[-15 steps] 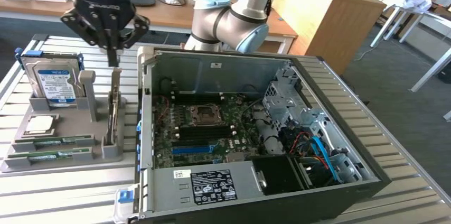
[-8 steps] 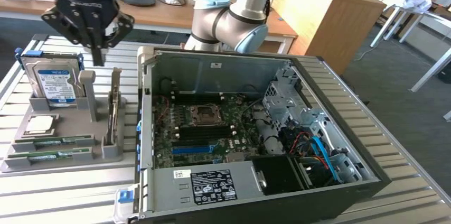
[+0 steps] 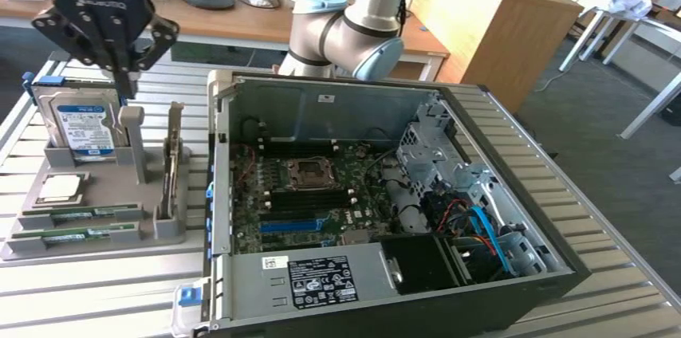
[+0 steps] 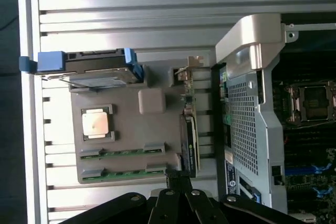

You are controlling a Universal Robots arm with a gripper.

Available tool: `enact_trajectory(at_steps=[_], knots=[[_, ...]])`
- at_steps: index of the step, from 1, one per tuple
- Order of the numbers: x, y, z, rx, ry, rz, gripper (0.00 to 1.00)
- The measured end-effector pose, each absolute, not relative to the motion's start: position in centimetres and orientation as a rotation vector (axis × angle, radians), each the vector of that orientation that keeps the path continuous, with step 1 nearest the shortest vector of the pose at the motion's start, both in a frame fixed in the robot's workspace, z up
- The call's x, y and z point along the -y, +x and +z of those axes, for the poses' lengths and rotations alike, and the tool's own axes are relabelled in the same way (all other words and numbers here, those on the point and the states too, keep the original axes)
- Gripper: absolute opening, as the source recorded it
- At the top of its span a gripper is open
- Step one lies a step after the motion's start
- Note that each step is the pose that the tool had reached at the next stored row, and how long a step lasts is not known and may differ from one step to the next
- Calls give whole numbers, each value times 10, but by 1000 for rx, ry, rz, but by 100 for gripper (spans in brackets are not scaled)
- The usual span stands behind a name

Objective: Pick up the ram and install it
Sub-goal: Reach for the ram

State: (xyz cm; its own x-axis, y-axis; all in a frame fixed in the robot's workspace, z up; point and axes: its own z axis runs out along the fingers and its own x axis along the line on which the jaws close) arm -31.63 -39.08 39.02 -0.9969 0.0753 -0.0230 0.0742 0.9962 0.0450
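Fingers together and empty, the gripper (image 3: 126, 89) hangs over the grey holder (image 3: 107, 247) at the exterior view's left of the open case (image 3: 319, 111), where the ram (image 3: 94, 212) stands on edge in its near slots (likely steadied for picking).

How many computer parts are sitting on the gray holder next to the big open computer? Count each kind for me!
On the gray holder:
ram sticks: 2
processor chip: 1
hard drive: 1
upright card: 1
Total: 5
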Motion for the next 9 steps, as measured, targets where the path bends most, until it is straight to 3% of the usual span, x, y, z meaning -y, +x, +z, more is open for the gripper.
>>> enact_trajectory(at_steps=[9], knots=[[390,-342,390,-3114,117,69,10]])
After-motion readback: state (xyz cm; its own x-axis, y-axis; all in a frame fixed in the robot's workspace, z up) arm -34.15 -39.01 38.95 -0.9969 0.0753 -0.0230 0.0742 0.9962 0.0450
